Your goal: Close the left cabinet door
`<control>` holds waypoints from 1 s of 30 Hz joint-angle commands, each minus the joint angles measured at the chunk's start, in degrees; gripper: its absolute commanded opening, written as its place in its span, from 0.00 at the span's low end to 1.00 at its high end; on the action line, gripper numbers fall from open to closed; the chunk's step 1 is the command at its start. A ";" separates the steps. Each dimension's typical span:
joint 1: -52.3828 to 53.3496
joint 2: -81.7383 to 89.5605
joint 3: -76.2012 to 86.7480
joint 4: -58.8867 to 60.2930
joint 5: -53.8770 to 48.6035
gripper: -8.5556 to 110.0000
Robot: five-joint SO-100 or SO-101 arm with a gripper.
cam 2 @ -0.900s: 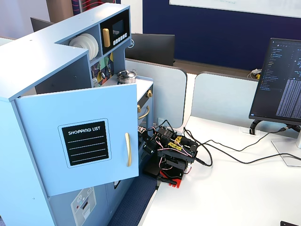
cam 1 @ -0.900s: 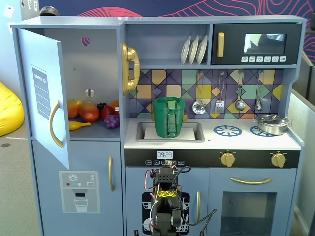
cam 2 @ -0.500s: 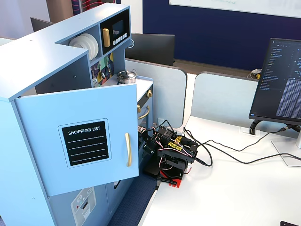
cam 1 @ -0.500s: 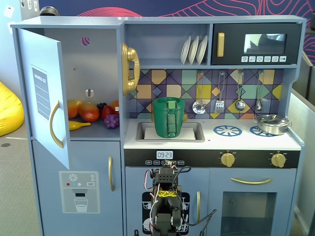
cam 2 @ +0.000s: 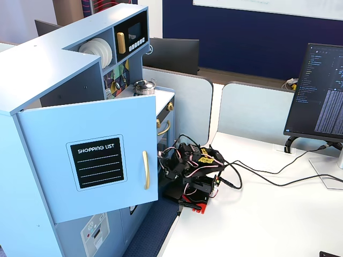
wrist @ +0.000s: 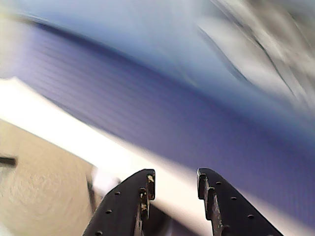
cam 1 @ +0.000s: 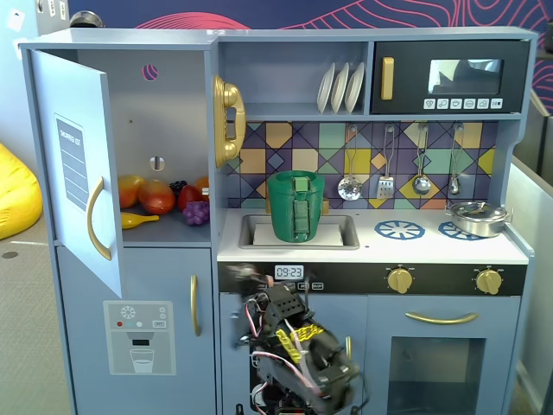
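Note:
The left cabinet door [cam 1: 79, 130] is light blue and stands swung open, at a slant to the cabinet front. Its gold handle [cam 1: 97, 220] faces outward. It also shows in a fixed view [cam 2: 64, 134] with its black "SHOPPING LIST" label [cam 2: 97, 161] and gold handle [cam 2: 145, 169]. The arm [cam 1: 294, 346] is folded low just left of the oven, to the right of the door and apart from it. In the blurred wrist view my gripper [wrist: 174, 177] is open and empty, facing a blue and white surface.
The open cabinet holds toy fruit [cam 1: 160, 199]. Below it is a blue door with a dispenser graphic [cam 1: 138, 337]. A green pot [cam 1: 295, 206] sits in the sink. The arm's base stands on a white desk [cam 2: 257, 214] with cables and a monitor [cam 2: 319, 96].

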 commanded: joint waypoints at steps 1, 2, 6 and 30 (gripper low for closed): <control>-25.05 -1.14 -5.01 -16.79 -11.95 0.07; -29.18 -2.29 -5.01 -21.18 -13.45 0.07; -45.79 -10.46 -6.42 -42.10 -16.44 0.07; -50.10 -68.29 -55.28 -71.28 -27.60 0.07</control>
